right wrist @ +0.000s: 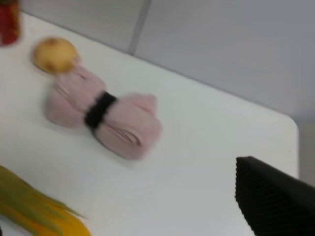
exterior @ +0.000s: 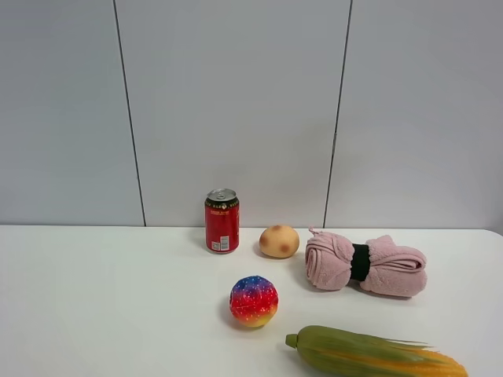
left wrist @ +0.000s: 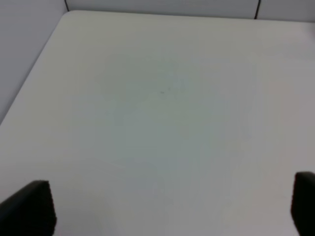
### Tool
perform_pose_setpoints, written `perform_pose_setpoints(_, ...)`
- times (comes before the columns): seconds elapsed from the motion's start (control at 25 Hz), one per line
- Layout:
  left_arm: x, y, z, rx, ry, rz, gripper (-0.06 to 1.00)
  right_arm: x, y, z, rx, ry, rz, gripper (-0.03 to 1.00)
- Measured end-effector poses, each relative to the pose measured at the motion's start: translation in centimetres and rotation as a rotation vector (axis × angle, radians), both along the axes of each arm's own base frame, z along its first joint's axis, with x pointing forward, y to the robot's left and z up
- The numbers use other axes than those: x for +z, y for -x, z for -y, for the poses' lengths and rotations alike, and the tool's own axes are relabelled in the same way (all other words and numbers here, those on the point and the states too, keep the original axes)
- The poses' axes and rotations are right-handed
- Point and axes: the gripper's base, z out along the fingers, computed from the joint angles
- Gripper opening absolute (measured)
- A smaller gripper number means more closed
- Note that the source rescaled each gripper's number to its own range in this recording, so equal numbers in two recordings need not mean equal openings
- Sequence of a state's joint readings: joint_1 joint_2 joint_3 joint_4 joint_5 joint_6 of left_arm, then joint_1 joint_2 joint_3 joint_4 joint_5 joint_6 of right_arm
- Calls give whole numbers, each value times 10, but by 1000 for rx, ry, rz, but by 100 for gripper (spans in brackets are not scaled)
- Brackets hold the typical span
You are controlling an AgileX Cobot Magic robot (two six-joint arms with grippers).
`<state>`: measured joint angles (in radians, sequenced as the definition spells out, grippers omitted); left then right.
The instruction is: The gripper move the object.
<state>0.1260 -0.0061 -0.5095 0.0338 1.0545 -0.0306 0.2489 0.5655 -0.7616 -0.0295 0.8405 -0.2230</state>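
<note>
The toy corn cob [exterior: 377, 355], yellow kernels in green husk, lies on the white table [exterior: 102, 298] at the front right, partly cut off by the frame edge. It also shows in the right wrist view [right wrist: 39, 211]. Neither gripper shows in the exterior high view. My left gripper [left wrist: 167, 201] is open and empty over bare table, its two black fingertips [left wrist: 29, 206] wide apart. Of my right gripper only one black ribbed finger [right wrist: 275, 201] shows, set far to one side, apart from the corn and holding nothing.
A red can [exterior: 222, 221] stands at the back. A tan potato [exterior: 279, 241] lies next to it. A rolled pink towel [exterior: 365, 265] with a black band lies behind the corn. A rainbow ball [exterior: 253, 301] sits to the corn's left. The table's right edge [right wrist: 295, 142] is close.
</note>
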Motion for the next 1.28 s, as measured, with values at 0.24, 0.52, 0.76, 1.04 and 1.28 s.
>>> perform_pose_setpoints(0.24,0,0,0,0,0,0,100,-33,28,16,-180,-63,-14,96)
perform_pose_setpoints(0.52,0,0,0,0,0,0,100,-69,59,18,-298,-228,-122,93)
perform_pose_setpoints(0.76,0,0,0,0,0,0,100,-77,73,20,-308,-253,-99,91)
perform_pose_setpoints(1.04,0,0,0,0,0,0,100,-76,86,21,-400,-280,-1,90)
perform_pose_setpoints(1.28,0,0,0,0,0,0,100,-76,95,21,-436,-290,59,90)
